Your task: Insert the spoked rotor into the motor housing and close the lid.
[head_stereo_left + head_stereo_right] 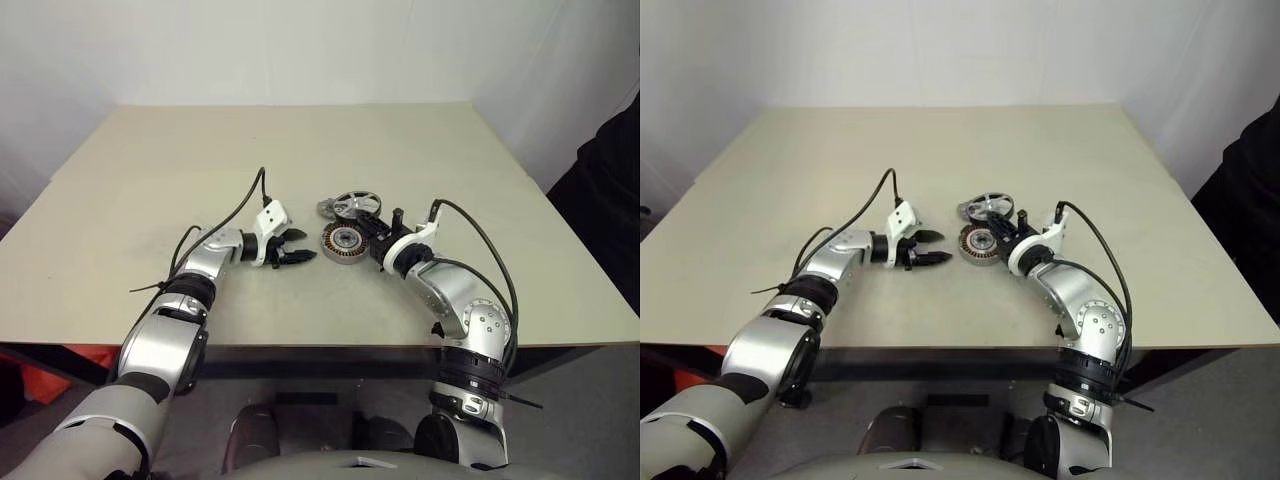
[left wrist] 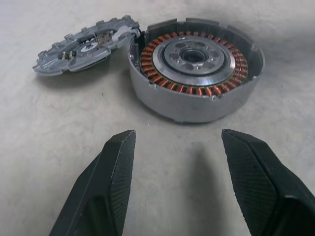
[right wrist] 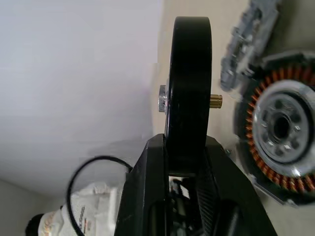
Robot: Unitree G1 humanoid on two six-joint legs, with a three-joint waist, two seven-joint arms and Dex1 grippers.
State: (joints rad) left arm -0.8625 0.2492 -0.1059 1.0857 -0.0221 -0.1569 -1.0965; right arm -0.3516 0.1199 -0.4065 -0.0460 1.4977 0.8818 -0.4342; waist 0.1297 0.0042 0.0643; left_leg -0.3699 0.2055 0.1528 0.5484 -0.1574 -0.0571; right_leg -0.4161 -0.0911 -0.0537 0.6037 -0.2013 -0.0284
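1. The right hand (image 3: 184, 147) is clamped on the dark rim of the spoked rotor (image 3: 188, 93), gripping it edge-on with the rotor raised off the counter (image 1: 300, 150).
2. The left hand (image 2: 179, 172) holds nothing; its two black fingers (image 2: 106, 191) stand apart, tips low over the counter, touching no part.
3. The motor housing (image 2: 194, 73) lies flat between both hands, copper windings facing up.
4. The lid (image 2: 83, 46) sits at the housing's ten o'clock in the head view, one edge leaning on the housing's wall.

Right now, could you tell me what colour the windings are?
Copper-orange, ringing the round grey motor housing; clearest in the left wrist view.
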